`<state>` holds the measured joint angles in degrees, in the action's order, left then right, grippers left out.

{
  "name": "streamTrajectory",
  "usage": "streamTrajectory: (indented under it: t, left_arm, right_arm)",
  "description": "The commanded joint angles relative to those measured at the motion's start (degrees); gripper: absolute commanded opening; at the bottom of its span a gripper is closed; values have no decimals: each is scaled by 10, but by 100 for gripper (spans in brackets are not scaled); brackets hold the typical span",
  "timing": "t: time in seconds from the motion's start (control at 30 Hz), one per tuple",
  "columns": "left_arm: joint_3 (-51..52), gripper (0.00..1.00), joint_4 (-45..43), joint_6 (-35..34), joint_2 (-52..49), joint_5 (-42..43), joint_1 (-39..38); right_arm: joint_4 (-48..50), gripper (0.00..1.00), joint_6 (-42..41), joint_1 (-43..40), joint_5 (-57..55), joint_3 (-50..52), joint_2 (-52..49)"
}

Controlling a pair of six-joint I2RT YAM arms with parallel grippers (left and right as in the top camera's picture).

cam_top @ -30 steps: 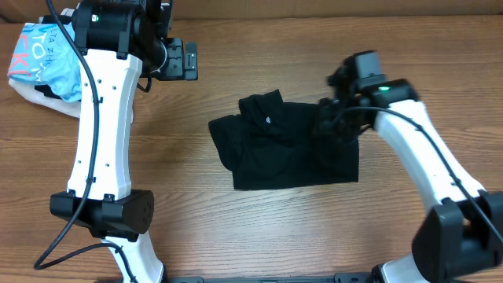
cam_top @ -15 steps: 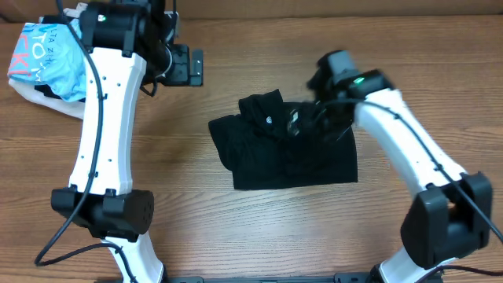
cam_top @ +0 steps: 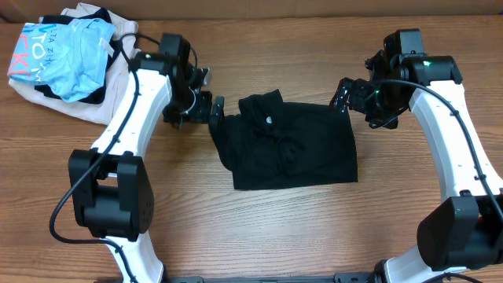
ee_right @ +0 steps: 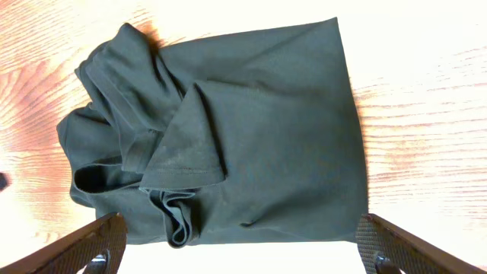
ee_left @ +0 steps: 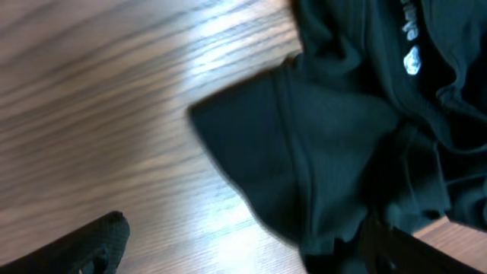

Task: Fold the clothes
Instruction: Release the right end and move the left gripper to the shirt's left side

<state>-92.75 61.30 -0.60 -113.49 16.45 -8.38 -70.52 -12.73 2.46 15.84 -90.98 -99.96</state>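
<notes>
Wood-grain table (cam_top: 236, 228). At the near edge stand the bases of both arms: left arm (cam_top: 118, 161) rises and bends inward, right arm (cam_top: 460, 149) does likewise. Mid-table lies the black garment (cam_top: 295, 149), flat on the wood, partly folded into a rough rectangle; near edge and right edge straight, left side bunched, with a sleeve corner poking out toward the left. One panel is folded across the middle, its creases plain in the right wrist view. Collar area humped at the far-left part, small white tag (cam_top: 268, 120) showing there. Left gripper (cam_top: 217, 116) sits just beside the garment's far-left corner, still above the table and coming down, jaws spread wide, nothing between them; from its wrist camera the sleeve corner lies on the wood ahead of the two dark fingertips (ee_left: 95, 243), not touching them. Right gripper (cam_top: 344, 94) hangs over the garment's far-right corner, released, fingers (ee_right: 95, 245) well apart and empty, the whole cloth visible below it. Farthest back, at the far-left corner, a light blue printed garment (cam_top: 63, 47) is heaped on a cream garment (cam_top: 98, 17), well apart from the black one.
</notes>
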Motion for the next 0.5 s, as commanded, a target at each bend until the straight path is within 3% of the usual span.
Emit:
streamTrajectory:
  t: [0.0, 0.17, 0.37, 0.47]
  left_arm:
    - [76, 100, -66, 17, 3, 82, -5]
    - [146, 99, -142, -22, 3, 87, -26]
    - [180, 88, -170, -40, 3, 74, -59]
    - [188, 68, -179, -52, 3, 35, -78]
  right_arm:
    - [7, 100, 7, 1, -5, -9, 11]
    - [10, 100, 7, 1, -5, -9, 11]
    - [13, 100, 7, 1, -5, -9, 10]
    - [12, 100, 7, 1, -5, -9, 10]
